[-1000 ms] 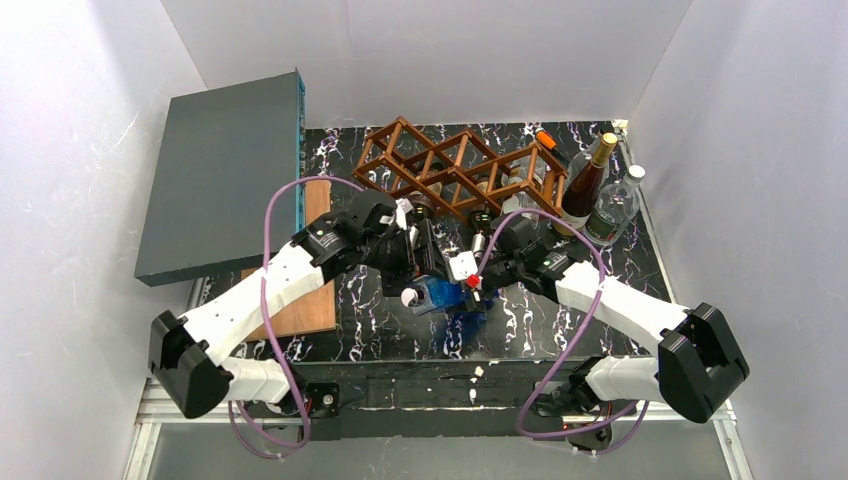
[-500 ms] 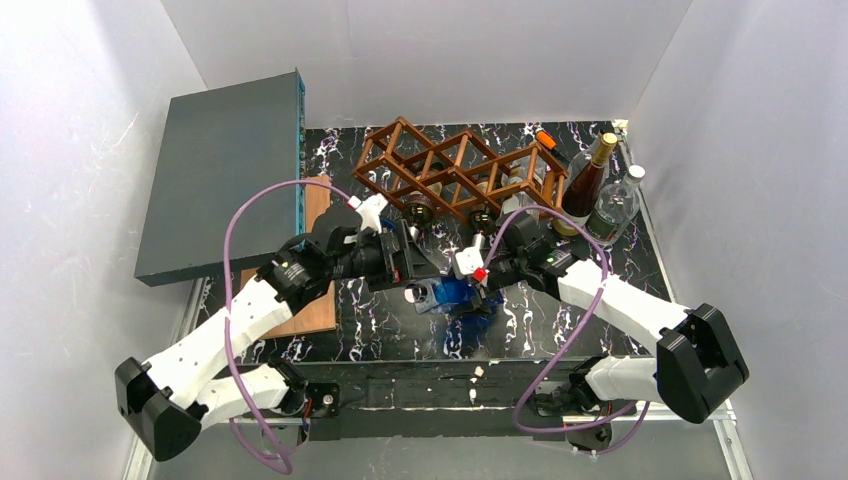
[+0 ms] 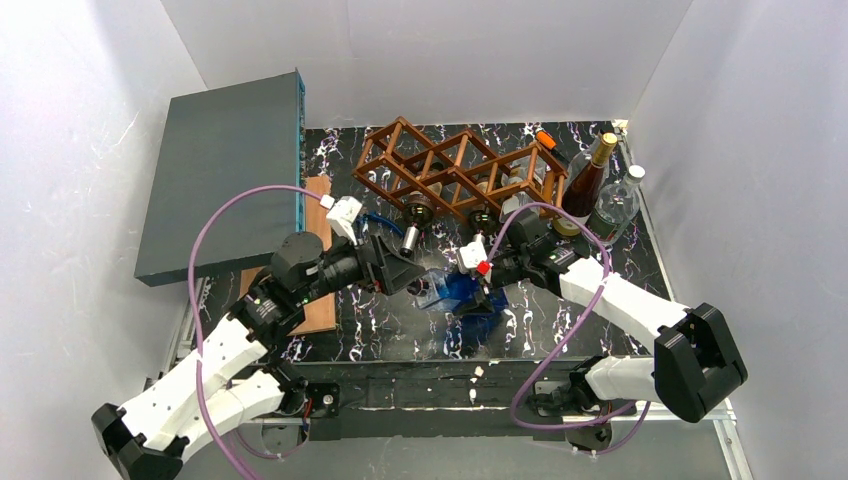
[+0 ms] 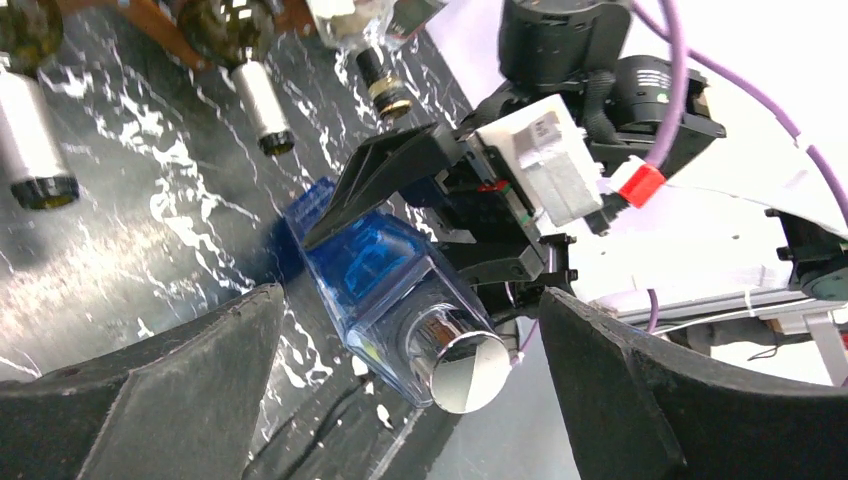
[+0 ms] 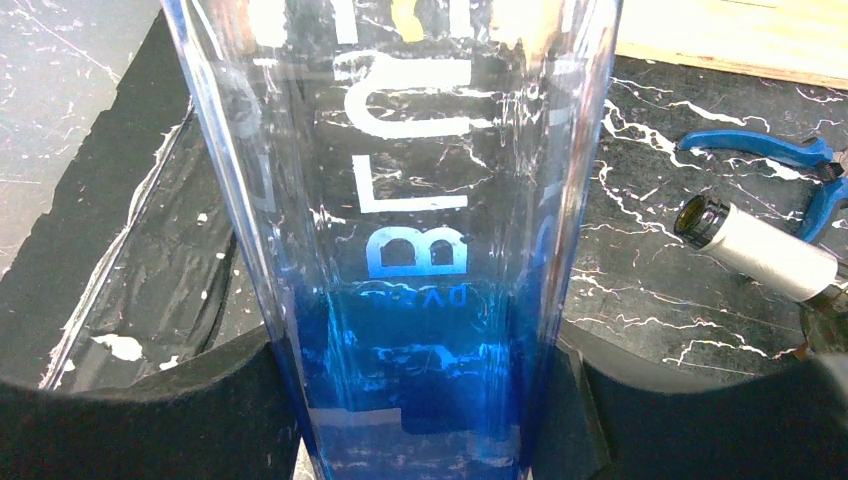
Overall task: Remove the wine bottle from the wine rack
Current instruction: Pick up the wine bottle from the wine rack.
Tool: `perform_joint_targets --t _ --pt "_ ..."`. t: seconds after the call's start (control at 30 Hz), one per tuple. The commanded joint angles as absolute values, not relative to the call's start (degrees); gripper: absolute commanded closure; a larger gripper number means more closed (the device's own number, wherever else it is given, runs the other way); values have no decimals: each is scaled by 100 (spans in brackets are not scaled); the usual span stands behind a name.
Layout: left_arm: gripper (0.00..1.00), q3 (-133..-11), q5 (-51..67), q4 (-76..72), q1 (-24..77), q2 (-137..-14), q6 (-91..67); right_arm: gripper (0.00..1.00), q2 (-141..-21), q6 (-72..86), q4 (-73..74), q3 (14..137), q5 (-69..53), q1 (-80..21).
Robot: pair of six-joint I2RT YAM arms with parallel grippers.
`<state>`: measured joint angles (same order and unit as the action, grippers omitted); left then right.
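You're looking into a robot test cell, not a home: plain white panels [image 3: 430,50] box in a black marbled table [image 3: 380,330]. Your left arm [image 3: 250,320] and right arm [image 3: 620,300] are bolted to a dark mounting bar [image 3: 440,385] at its near edge.

- The wine bottle [image 3: 457,291] is clear glass, deep blue towards its base, with white lettering and a silver cap.
- The wine rack [image 3: 455,165] is reddish-brown wood.
- The table [image 3: 520,320] is black with white marble veining.
- The flat box [image 3: 220,170] at far left is dark grey with a teal edge.
- The board [image 3: 320,315] is light brown.
- The left arm [image 3: 225,345] and right arm [image 3: 620,300] are white with black joints and purple cables.
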<state>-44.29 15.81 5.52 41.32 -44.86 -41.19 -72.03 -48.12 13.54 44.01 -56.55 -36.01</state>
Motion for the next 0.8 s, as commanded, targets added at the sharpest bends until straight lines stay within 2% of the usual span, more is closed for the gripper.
perform_joint_targets --t 0.0,0.4,0.67,0.77 --pt "2 -4279 1496 41 4096 -4150 -3392 94 -7163 -4662 1199 4526 -6107 -3537" --pt "2 -3347 2874 -383 4093 -2818 -349 95 -7127 -4010 786 4474 -6452 -3310" --pt "2 -3258 3573 -526 4102 -3662 254 94 -7137 -3799 665 4465 -6743 -3205" --pt "2 -3221 3561 -1040 4132 -4018 240 92 -7143 -3799 650 4456 -6831 -3176"
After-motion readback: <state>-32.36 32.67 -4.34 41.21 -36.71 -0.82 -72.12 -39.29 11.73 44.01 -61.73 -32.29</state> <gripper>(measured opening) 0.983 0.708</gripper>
